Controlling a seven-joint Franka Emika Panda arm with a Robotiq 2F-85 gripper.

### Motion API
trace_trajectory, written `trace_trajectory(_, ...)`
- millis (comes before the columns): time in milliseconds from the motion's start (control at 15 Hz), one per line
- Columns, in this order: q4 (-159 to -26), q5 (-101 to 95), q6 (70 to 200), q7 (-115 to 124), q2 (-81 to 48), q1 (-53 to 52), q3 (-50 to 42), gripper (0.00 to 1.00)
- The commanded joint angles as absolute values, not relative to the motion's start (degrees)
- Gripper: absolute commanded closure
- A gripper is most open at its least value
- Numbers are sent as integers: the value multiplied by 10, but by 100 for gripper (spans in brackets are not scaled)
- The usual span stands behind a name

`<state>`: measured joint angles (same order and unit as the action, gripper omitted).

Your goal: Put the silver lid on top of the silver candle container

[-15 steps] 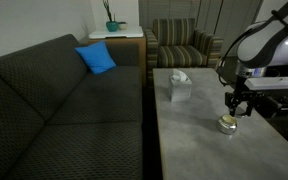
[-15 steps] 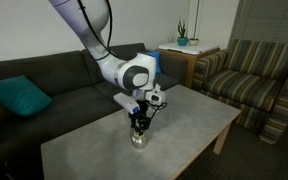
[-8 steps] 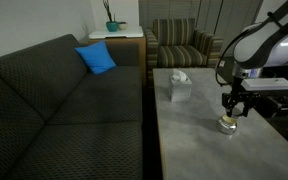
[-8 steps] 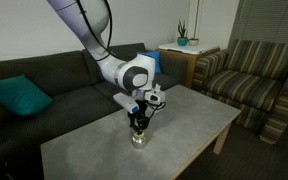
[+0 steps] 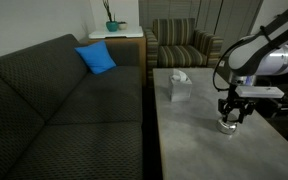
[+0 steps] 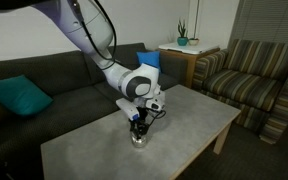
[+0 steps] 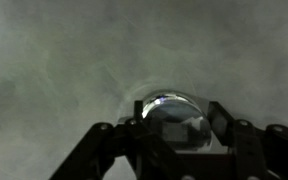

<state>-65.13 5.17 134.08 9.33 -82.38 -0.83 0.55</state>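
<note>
- Gripper (image 5: pixel 231 117) is seen pointing straight down over the grey table (image 5: pixel 196 145), near the table edge away from the sofa (image 5: pixel 54 105).
- In the wrist view, a round, shiny silver lid (image 7: pixel 174 118) is framed between the two dark fingers (image 7: pixel 112 142), which are set against its left and right sides; the jaws are taken to be closed on it.
- The silver candle container (image 5: pixel 227 127) is found directly beneath the gripper in both exterior views, standing on the table; it is also marked here (image 6: pixel 139 140).
- Whether the lid is already touching the rim of the tin cannot be told, as the two are merged in every view.
- A pale tissue box (image 5: pixel 178 87) is placed on the same table, well apart from the tin and nearer the striped armchair (image 5: pixel 184 45).
- A blue cushion (image 5: pixel 97 58) is propped at the far end of the sofa.
</note>
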Motion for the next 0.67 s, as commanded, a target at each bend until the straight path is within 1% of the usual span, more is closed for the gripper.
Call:
trace_trajectory(0, -584, 62, 1309, 98, -864, 2, 10, 59)
trace_trajectory(67, -622, 63, 1322, 97, -839, 3, 11, 59)
trace_trajectory(400, -614, 63, 1319, 106, -843, -2, 8, 59)
trace_trajectory(467, -615, 62, 1319, 108, -843, -3, 7, 49)
trace_trajectory(533, -616, 62, 1319, 110, -843, -4, 6, 12)
trace_trajectory(600, -617, 62, 1322, 117, -843, -7, 3, 10)
